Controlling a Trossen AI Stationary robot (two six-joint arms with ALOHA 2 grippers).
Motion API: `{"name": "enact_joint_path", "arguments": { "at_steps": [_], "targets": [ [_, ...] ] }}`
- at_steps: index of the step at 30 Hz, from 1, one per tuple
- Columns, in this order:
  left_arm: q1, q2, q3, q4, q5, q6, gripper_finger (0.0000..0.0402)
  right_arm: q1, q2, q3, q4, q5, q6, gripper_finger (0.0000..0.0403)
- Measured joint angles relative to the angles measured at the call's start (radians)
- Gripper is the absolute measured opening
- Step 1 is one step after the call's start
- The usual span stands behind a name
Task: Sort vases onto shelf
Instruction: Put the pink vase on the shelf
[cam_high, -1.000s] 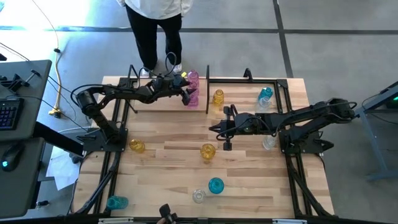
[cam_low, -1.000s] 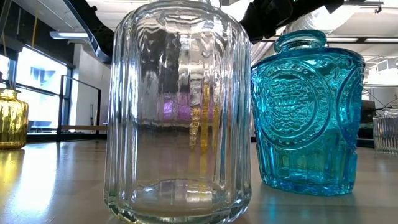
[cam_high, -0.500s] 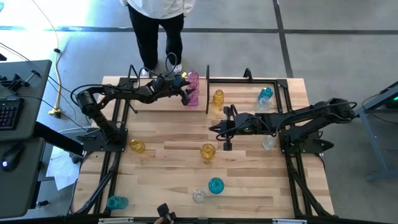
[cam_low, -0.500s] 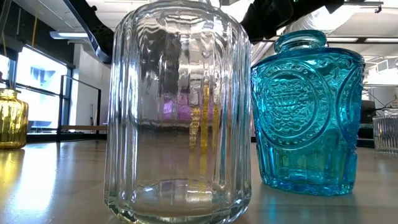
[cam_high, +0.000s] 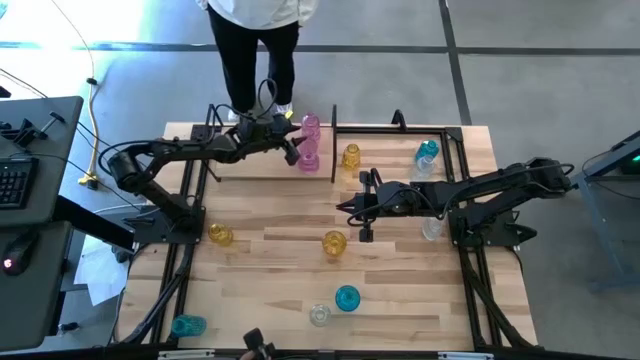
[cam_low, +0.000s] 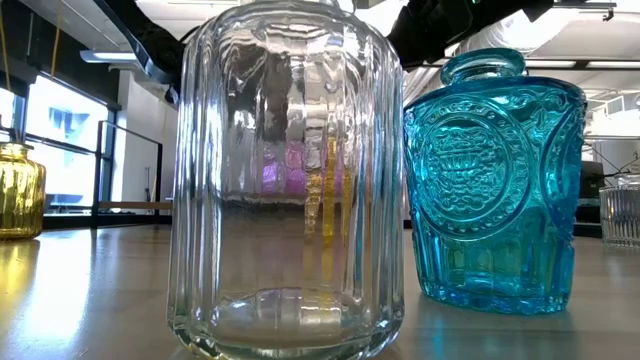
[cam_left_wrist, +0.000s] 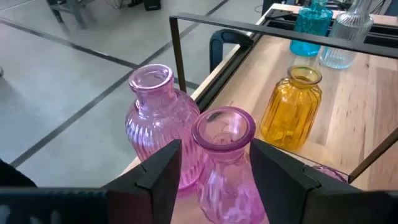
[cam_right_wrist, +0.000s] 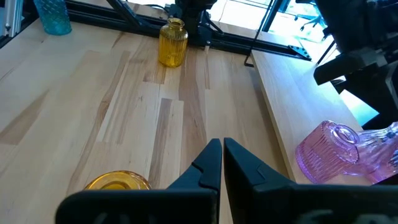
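The low view is almost filled by one clear vase (cam_low: 288, 180) and one teal vase (cam_low: 495, 180); the shelf behind them is largely hidden. In the left wrist view, a pink vase (cam_left_wrist: 225, 165) stands between the jaws of the left gripper (cam_left_wrist: 214, 171), its base cut off. The fingers flank its neck closely; whether they clamp it cannot be told. A second pink vase (cam_left_wrist: 160, 124) stands touching or just beside it.

The shelf (cam_high: 400, 128) runs along the far edge of the tabletop (cam_high: 270, 260). An amber vase (cam_high: 351, 156), a teal one (cam_high: 428, 151) and a clear one (cam_high: 424, 167) stand on the tabletop beside it. The right wrist view shows a third pink vase (cam_right_wrist: 329, 152) under the shelf board's edge.

The right gripper (cam_high: 347, 208) hovers mid-tabletop, jaws together, holding nothing.

On the tabletop: three amber vases (cam_high: 220, 235) (cam_high: 334, 243), three teal, three clear.

A person (cam_high: 255, 40) stands beyond the shelf, cut off above the waist.
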Motion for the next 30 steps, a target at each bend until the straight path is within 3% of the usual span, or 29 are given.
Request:
{"name": "enact_joint_path", "arguments": {
  "at_steps": [18,30],
  "targets": [
    [-0.01,0.001,-0.122,0.056,-0.004,-0.028,0.0114,0.0,0.0,0.0,0.001,0.0,0.0,0.0],
    [0.014,0.073,-0.134,0.087,-0.031,-0.068,0.0009,0.001,0.0,0.0,0.005,0.0,0.0,0.0]
  ]
}}
